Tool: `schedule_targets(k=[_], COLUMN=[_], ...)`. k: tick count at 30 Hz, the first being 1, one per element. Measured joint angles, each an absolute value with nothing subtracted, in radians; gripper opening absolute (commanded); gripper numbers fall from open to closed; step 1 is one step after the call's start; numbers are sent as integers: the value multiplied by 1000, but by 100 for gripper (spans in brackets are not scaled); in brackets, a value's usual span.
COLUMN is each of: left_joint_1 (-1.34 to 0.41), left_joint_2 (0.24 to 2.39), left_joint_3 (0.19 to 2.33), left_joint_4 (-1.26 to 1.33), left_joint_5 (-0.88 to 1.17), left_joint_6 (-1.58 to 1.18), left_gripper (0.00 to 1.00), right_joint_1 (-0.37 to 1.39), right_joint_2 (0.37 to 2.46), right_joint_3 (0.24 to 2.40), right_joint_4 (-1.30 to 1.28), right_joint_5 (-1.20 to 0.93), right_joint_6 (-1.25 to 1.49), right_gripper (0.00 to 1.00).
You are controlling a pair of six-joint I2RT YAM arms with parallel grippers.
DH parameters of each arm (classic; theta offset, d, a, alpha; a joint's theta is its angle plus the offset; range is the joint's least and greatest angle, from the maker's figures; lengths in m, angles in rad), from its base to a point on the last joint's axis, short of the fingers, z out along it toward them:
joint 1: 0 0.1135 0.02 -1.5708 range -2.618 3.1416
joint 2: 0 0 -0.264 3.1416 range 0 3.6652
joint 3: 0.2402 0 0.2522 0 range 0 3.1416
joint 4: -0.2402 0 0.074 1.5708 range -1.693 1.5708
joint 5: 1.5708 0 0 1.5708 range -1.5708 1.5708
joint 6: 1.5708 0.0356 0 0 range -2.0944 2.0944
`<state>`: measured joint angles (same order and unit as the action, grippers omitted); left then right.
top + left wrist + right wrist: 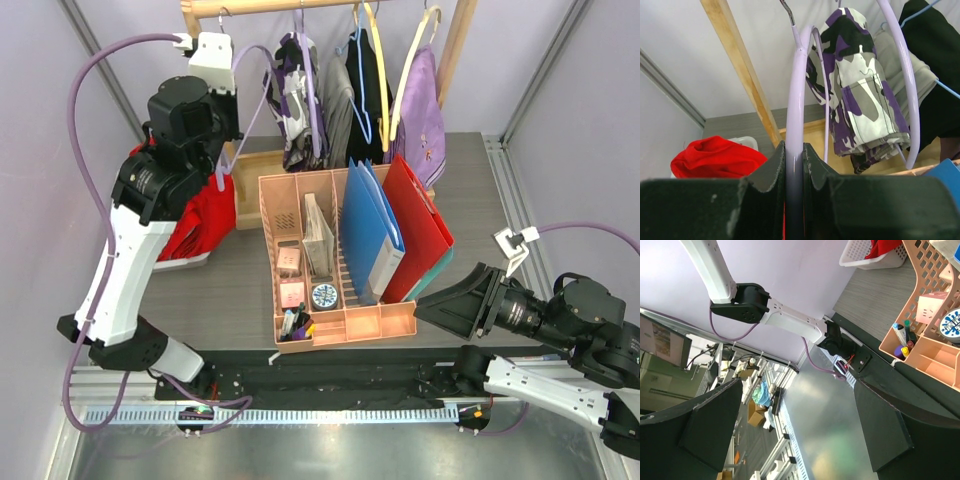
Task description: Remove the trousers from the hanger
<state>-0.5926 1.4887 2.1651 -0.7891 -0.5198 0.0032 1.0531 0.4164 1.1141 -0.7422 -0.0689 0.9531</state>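
My left gripper (225, 138) is raised at the back left, shut on one arm of the pale lavender hanger (245, 62). In the left wrist view the hanger (796, 100) runs straight up from between the closed jaws of that gripper (794, 165), and both its arms show bare. The bright red trousers (205, 215) lie bunched in a white basket (193, 262) under the left arm. They also show low on the left as the trousers (715, 159). My right gripper (432, 307) hangs open and empty near the front right, the same gripper (797, 435) pointing off the table.
A pink organiser (345, 322) with blue and red folders (412, 225) stands mid-table. Behind it a wooden rack (455, 45) holds several hung garments, among them a purple patterned one (860, 100). A wooden post (740, 65) stands left of the hanger.
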Motion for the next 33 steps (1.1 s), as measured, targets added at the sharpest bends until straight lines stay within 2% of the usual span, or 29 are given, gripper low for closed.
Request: schedule_targets(k=[16,31,33], left_joint_1=[-423,-327,-327], left_joint_2=[1653,1690,1670], left_joint_3=[2335,2303,2251], left_joint_4=[-767,-778,-767], left_joint_5=[-323,-235,-235], left_joint_6=[-50,-134,-135], left_gripper=[0,0,6], right_joint_1=[1053,1053,1053], right_joint_2=[414,398,405], right_joint_3=[1114,1114,1114], right_joint_4=[-742,-741,-741], right_joint_5=[-63,-55,-55], right_joint_6=[959,971,971], right_gripper=[99,99,99])
